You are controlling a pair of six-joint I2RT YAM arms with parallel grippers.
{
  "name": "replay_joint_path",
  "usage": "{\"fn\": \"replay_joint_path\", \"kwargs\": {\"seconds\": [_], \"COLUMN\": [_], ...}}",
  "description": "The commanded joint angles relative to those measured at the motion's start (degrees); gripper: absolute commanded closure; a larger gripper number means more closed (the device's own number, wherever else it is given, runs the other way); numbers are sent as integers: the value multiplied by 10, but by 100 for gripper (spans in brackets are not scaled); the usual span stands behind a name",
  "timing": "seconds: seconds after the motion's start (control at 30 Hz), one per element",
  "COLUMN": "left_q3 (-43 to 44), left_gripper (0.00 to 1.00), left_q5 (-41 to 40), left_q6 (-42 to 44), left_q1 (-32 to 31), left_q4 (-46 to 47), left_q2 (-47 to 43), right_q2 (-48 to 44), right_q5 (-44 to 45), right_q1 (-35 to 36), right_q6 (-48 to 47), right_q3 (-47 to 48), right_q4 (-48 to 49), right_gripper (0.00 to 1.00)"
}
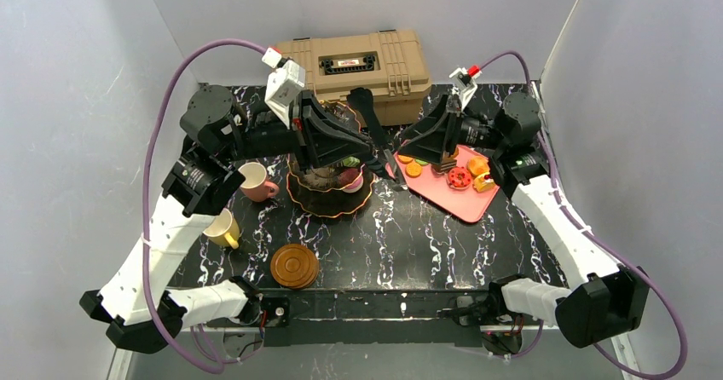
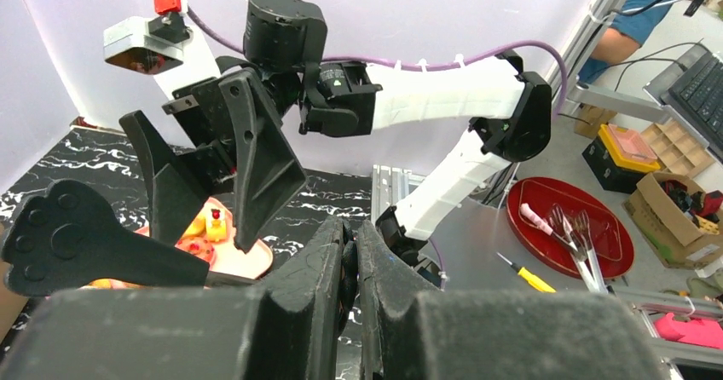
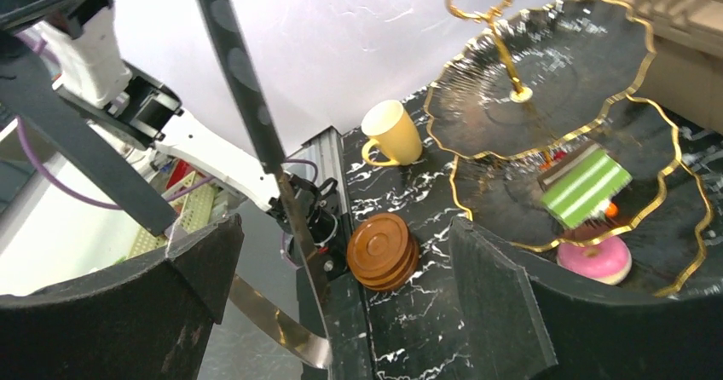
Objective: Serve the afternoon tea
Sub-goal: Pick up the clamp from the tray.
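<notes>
Scalloped gold-rimmed black stand [image 3: 554,73], round brown saucers [image 3: 382,250], marbled black tabletop [image 3: 426,320]

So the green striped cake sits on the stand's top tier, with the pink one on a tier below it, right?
No: the top tier is bare. The green striped cake sits on the middle tier, with the pink one on a tier below it, as the right wrist view shows.

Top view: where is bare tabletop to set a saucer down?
Free: the black marbled tabletop in front of the gold-rimmed black stand and pink tray, right of the stacked round brown saucers. Crowded: the gap between stand and tray.
</notes>
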Motion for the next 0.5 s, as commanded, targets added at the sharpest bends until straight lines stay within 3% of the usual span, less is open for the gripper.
{"fn": "replay_joint_path", "kwargs": {"seconds": [0.0,0.13,0.3,0.37,0.47], "left_q3": [25,29,34,33,29], "left_gripper": [100,100,100,100,100], "left_q5": [10,5,1,1,3], "left_q6": [-19,-22,-27,-28,-32], "left_q1": [3,4,7,8,10], "left_q4": [48,52,57,58,56], "left_q2": [0,6,8,7,3], "right_q2": [-12,-7,1,2,2], "right_q5": [12,29,54,59,68], "right_q1": [39,77,97,99,98], "right_q6": [32,13,-18,-18,-24], "right_q3": [10,10,5,-1,6], "right_q4": [104,90,46,45,31], "right_gripper": [2,7,24,34,61]}}
